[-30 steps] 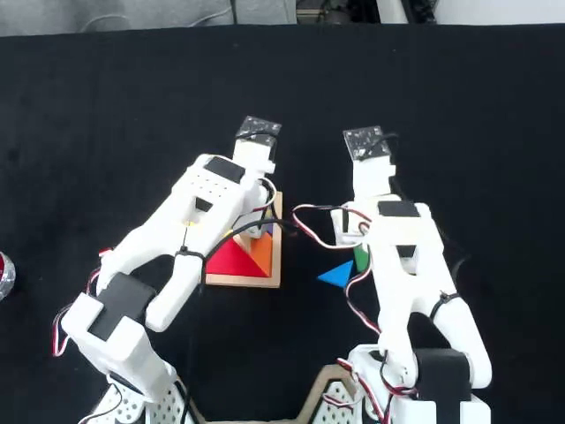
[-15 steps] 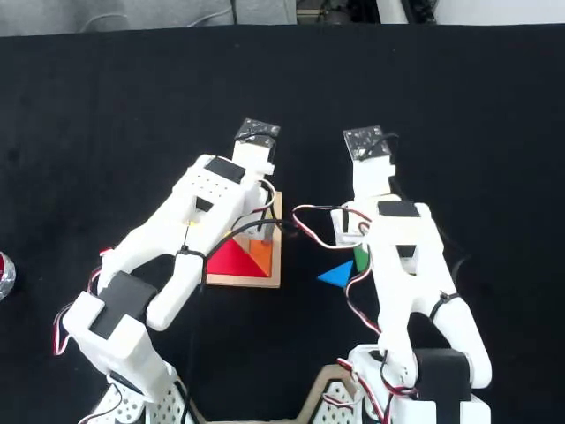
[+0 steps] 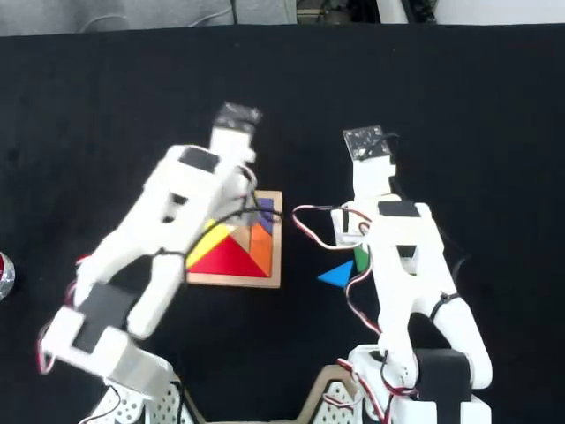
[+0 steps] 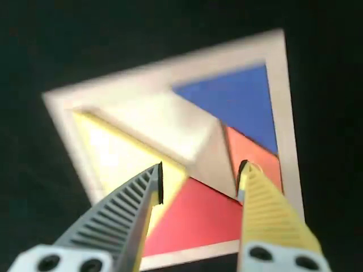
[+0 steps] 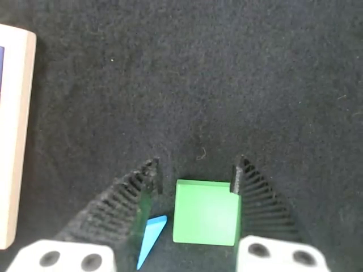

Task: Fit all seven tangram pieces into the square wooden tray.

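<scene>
Squarely between right gripper's [image 5: 197,164] parted fingers, green square [image 5: 205,212], blue triangle [image 5: 150,235] beside it.

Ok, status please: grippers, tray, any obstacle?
Left gripper open above part-filled tray. Right gripper open over green square. Blue triangle close beside it, both outside tray.

The spread gripper [image 5: 197,165] is straddling a green square [image 5: 205,212]; a blue triangle [image 5: 150,232] is lying just beside it, tray [image 5: 14,136] well apart.

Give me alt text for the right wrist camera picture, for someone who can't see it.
An open gripper frames a green square piece lying on black cloth. A blue triangle lies beside it, by one finger, and the edge of a wooden tray shows farther off.
</scene>
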Available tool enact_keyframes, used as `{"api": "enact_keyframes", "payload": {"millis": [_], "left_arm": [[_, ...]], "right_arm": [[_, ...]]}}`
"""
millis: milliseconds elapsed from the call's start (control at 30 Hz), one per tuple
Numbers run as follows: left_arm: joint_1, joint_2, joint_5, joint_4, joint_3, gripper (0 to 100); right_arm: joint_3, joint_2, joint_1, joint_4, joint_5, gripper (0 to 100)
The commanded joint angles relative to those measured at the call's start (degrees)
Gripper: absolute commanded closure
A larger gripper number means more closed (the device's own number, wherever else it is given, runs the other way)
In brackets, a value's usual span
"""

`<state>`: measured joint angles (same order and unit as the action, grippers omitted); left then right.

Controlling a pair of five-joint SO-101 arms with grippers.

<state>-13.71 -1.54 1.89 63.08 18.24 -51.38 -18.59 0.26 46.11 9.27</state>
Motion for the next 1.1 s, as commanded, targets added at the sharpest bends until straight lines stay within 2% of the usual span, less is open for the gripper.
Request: {"api": "enact_keyframes", "payload": {"millis": [0,100,300,533,733,933,1067], "left_arm": [[3.65,8.62,-2.29,-9.85,6.55,77],[2.59,8.79,-6.33,-20.13,15.69,77],[0.22,8.44,-8.35,-22.24,19.47,77],[5.32,2.29,-8.09,-28.13,18.86,77],[4.53,2.29,-8.35,-27.69,19.38,77],[-0.22,2.29,-8.44,-18.55,17.63,77],[1.89,2.29,-8.44,-20.57,17.54,77]], "right_arm": [[2.68,-0.31,0.79,-0.88,-0.18,79.5],[2.59,-0.31,0.79,-0.97,-0.18,81.9],[2.59,-0.31,0.79,-1.05,-0.18,84.0],[2.51,-0.31,0.79,-1.05,-0.18,84.0],[2.51,-0.31,0.79,-1.05,-0.18,84.0],[2.51,-0.22,0.70,-1.05,-0.09,84.0],[2.51,-0.22,0.70,-1.05,-0.09,84.0]]}}
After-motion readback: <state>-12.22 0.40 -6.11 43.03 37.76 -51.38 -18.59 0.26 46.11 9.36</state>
